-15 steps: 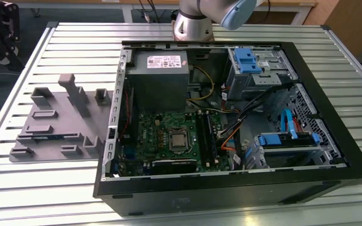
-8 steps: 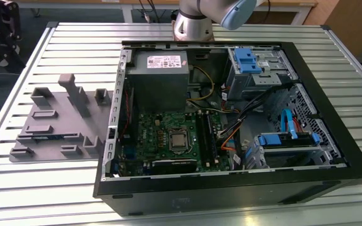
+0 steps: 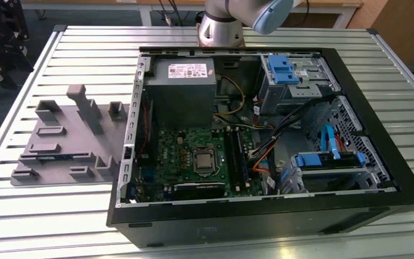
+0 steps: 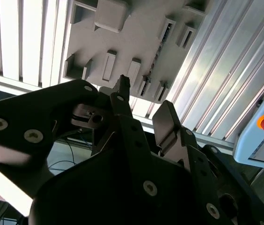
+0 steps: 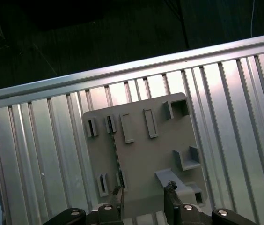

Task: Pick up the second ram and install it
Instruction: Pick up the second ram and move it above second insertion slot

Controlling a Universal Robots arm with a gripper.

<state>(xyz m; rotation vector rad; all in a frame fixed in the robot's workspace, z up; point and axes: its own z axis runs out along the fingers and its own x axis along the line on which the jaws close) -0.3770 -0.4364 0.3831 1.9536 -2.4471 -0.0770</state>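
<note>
Two fingers (image 5: 172, 202) of my claw (image 5: 145, 194) stand well apart in the first wrist view, with open space between them. Claw released: nothing held, nothing touched. The second wrist view agrees: claw (image 4: 143, 96) spread, the inner faces of the fingers (image 4: 122, 101) bare.

Position: claw hangs over the grey holder (image 5: 141, 154), which lies flat on the slatted metal worktop (image 5: 43, 154). Claw and holder are apart, with no contact.

Second ram (image 5: 118, 164): seated on its long edge in a narrow slot of the grey holder, seen edge-on as a thin dark strip. One end of the strip lines up just beside one fingertip rather than under the middle of the gap. In the second wrist view the second ram (image 4: 158, 50) shows as the same thin strip running along the holder (image 4: 132, 42), beyond the fingertips. In the exterior view the second ram (image 3: 52, 157) is a thin dark line along the grey holder (image 3: 70, 143), not yet lifted out.

Surroundings, exterior view: the holder sits on the worktop (image 3: 63, 221) at the exterior view's left of the open computer case (image 3: 264, 213), close beside it. Green motherboard (image 3: 185, 156) lies inside the case, with long black slot rails beside the processor. Arm (image 3: 221, 24) rises from the far side of the worktop, behind the case
</note>
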